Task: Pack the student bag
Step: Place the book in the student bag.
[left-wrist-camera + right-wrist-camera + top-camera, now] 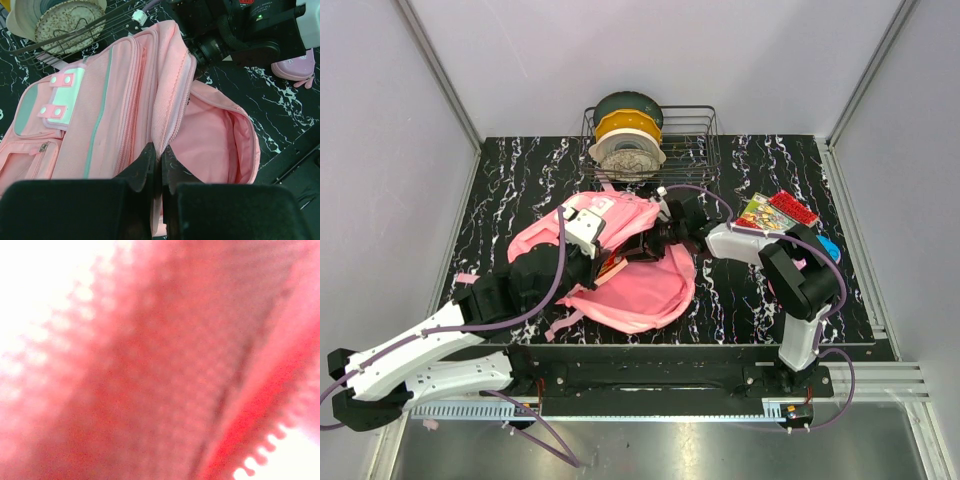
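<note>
Pink student bag point(650, 290), lying open at mid-table point(740, 300), just in front of wire basket point(695, 140), left gripper point(159, 162) pressed together on the bag's zip edge, flap held up, right gripper point(665, 238) at the bag's mouth, fingertips hidden, spread or closed cannot tell, right wrist view all blurred pink fabric.

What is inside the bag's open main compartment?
Pink lining shows. The right arm reaches in, its hand hidden under the flap the left hand pinches; deeper contents cannot be seen.

Large pink student bag point(650, 285), lying flat on the table point(520, 180), main compartment unzipped and gaping
</note>
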